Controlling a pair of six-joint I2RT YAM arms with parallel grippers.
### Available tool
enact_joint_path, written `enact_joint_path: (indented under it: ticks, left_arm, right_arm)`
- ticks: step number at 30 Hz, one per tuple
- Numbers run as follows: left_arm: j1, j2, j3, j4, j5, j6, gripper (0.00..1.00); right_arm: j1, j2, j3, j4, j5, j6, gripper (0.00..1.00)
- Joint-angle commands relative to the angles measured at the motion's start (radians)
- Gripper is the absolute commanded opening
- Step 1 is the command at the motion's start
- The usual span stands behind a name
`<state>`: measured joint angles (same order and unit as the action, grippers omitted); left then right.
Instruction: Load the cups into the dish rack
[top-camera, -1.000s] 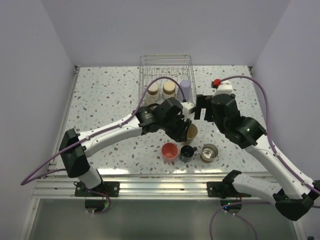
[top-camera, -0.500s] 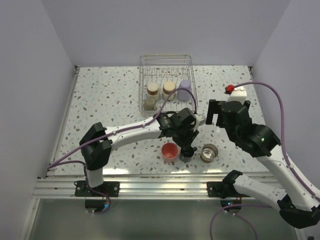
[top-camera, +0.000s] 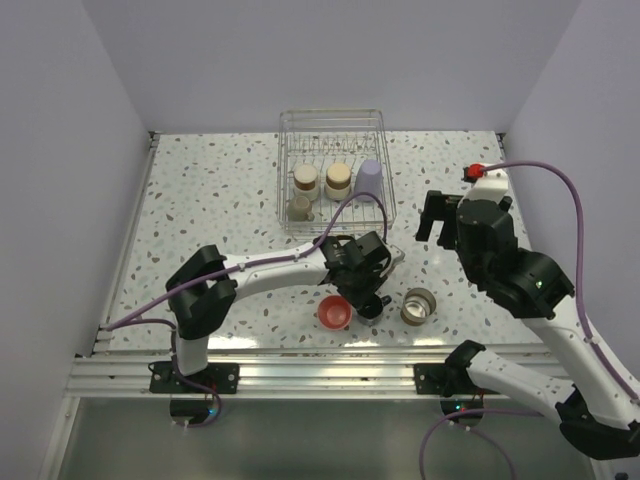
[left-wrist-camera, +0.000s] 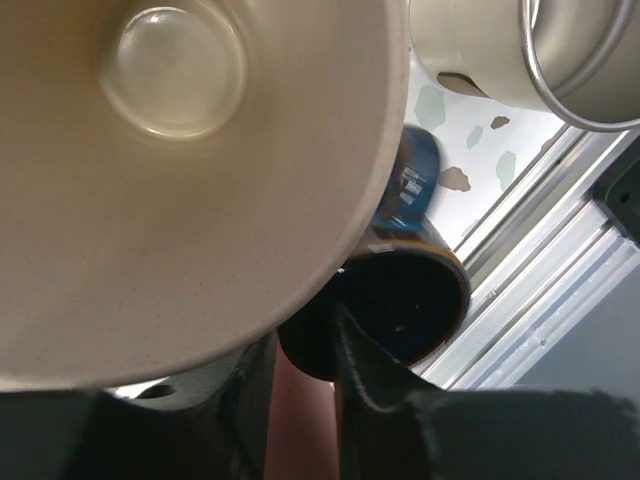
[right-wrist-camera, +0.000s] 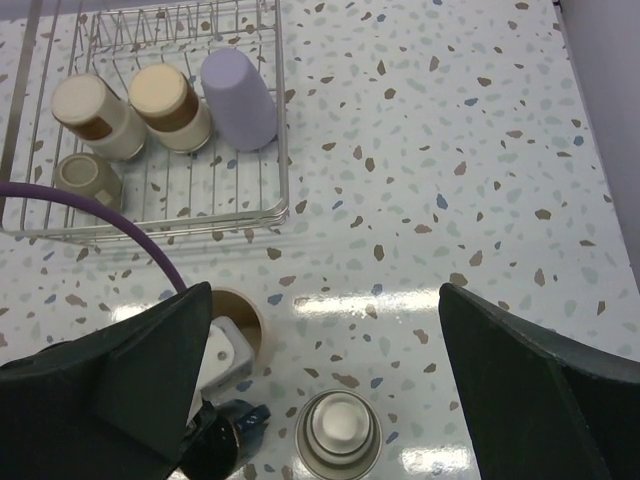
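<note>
The dish rack (top-camera: 282, 165) stands at the back centre and holds a lavender cup (top-camera: 370, 178) and three beige cups (top-camera: 338, 178). My left gripper (top-camera: 368, 296) is low over the small black mug (top-camera: 374, 304). In the left wrist view its fingers (left-wrist-camera: 372, 395) stand close together astride the mug's (left-wrist-camera: 410, 310) rim. The tan cup (left-wrist-camera: 180, 150) fills that view just behind them. The coral-pink cup (top-camera: 335, 311) touches the mug's left side. A metal cup (top-camera: 418, 306) stands to the right. My right gripper (top-camera: 437, 215) is open, raised and empty.
The right wrist view shows the rack (right-wrist-camera: 285, 150), the tan cup (right-wrist-camera: 245, 310), the black mug (right-wrist-camera: 215, 445) and the metal cup (right-wrist-camera: 340, 432). The table's front rail (top-camera: 320, 365) runs close in front of the loose cups. A purple cable (top-camera: 330, 225) arches over the rack's front.
My left gripper has come down on the black mug. The coral-pink cup has shifted slightly forward-left. My right arm has drawn back to the right.
</note>
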<state>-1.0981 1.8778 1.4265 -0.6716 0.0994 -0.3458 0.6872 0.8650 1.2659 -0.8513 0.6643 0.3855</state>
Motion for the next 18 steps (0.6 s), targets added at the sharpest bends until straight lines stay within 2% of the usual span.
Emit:
enact_joint_path:
  ticks: [1, 2, 3, 5, 11, 18]
  left_arm:
    - [-0.011, 0.014, 0.008, 0.021, -0.003, -0.005, 0.29]
    - [-0.011, 0.023, 0.011, 0.024, 0.005, -0.004, 0.25]
    - [-0.011, 0.029, 0.015, 0.03, 0.013, -0.004, 0.13]
    - [-0.011, 0.03, 0.026, 0.033, 0.016, -0.004, 0.0]
    - [-0.009, -0.043, 0.086, 0.063, 0.019, -0.012, 0.0]
    - [0.001, -0.062, 0.326, -0.061, 0.022, 0.002, 0.0]
  right_arm:
    - [0.005, 0.012, 0.018, 0.043, 0.02, -0.013, 0.99]
    - [0.005, 0.011, 0.018, 0.044, 0.02, -0.011, 0.99]
    - [0.003, 0.012, 0.015, 0.046, 0.02, -0.014, 0.98]
    - [0.005, 0.009, 0.015, 0.046, 0.023, -0.014, 0.99]
    - [0.003, 0.006, 0.027, 0.038, 0.034, -0.013, 0.99]
    - [0.005, 0.035, 0.107, 0.035, 0.034, -0.007, 0.99]
